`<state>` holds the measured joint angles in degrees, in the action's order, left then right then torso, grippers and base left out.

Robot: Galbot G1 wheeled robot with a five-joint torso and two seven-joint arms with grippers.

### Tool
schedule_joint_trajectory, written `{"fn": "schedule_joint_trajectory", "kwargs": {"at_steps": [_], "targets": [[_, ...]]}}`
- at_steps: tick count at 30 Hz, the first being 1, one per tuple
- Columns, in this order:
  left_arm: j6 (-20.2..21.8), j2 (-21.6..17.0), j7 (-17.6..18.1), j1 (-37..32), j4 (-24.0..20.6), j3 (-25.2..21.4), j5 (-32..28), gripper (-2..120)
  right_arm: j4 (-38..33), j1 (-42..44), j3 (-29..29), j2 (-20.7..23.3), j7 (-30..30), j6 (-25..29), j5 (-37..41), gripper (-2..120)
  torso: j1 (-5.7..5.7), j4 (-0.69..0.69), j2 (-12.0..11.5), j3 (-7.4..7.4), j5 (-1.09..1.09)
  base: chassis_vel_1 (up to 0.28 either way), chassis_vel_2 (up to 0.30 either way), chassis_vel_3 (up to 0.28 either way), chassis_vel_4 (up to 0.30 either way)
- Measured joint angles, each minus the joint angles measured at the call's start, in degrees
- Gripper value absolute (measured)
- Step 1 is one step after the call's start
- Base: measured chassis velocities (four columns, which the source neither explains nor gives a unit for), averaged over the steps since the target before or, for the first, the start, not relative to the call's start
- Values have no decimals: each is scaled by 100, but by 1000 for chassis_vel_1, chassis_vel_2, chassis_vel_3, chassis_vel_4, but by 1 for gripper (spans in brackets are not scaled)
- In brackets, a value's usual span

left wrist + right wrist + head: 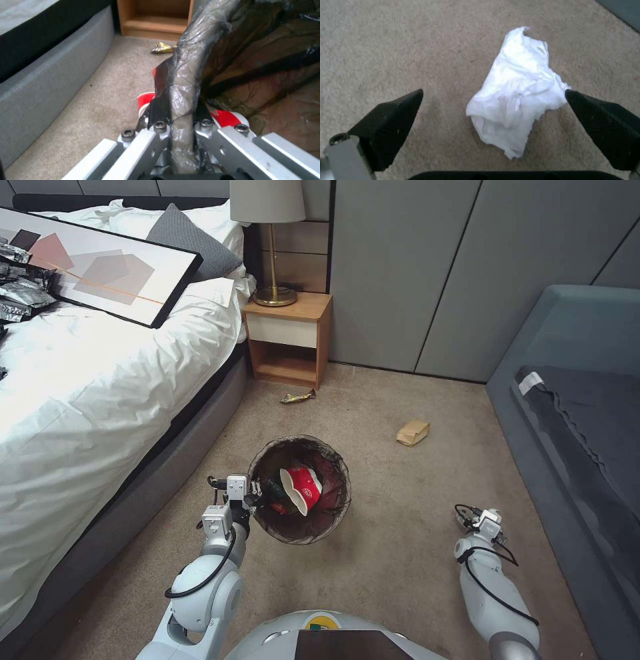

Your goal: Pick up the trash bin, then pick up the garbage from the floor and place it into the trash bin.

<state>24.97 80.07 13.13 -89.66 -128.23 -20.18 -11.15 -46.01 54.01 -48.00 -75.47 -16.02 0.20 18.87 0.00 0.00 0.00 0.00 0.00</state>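
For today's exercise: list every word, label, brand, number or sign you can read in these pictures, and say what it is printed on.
None can be read.
Red-and-white cup in the trash bin: white printing, too small to read.
Gold wrapper on the carpet: print too small.
Tag on the sofa: no legible text.
Sticker on the robot's torso: unreadable.

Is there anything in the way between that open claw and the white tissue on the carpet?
Nothing visible: the right gripper hangs open over the tissue, bare carpet around it. The left gripper grips the trash bin rim.
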Motion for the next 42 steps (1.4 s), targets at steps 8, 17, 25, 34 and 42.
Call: {"fn": "schedule_joint_trajectory", "kwargs": {"at_steps": [8, 17, 25, 34, 42], "targets": [[0, -2, 2, 2, 3, -2, 2, 0, 165, -71, -38, 27, 22, 0, 2, 85, 0, 0, 0, 0, 0, 0, 0, 0, 0], [0, -10, 4, -7, 6, 2, 1, 0, 621, -229, -191, 105, 158, 92, 4, 49, 0, 4, 1, -1, -2, 0, 0, 0, 0], [-1, -29, 5, -5, 8, -4, -2, 0, 797, -269, -291, 154, 263, 147, 2, 24, 0, 3, 1, -1, -1, 0, 0, 0, 0], [-1, -29, 6, 4, 8, -1, -10, 0, 767, -248, -304, 138, 259, 153, -10, 0, 0, -1, 1, 0, -2, 0, 0, 0, 0], [0, -37, 8, 9, 7, -10, -20, 0, 676, -187, -300, 64, 237, 181, -54, 0, 0, -2, 1, 0, -1, 0, 0, 0, 0]]}}
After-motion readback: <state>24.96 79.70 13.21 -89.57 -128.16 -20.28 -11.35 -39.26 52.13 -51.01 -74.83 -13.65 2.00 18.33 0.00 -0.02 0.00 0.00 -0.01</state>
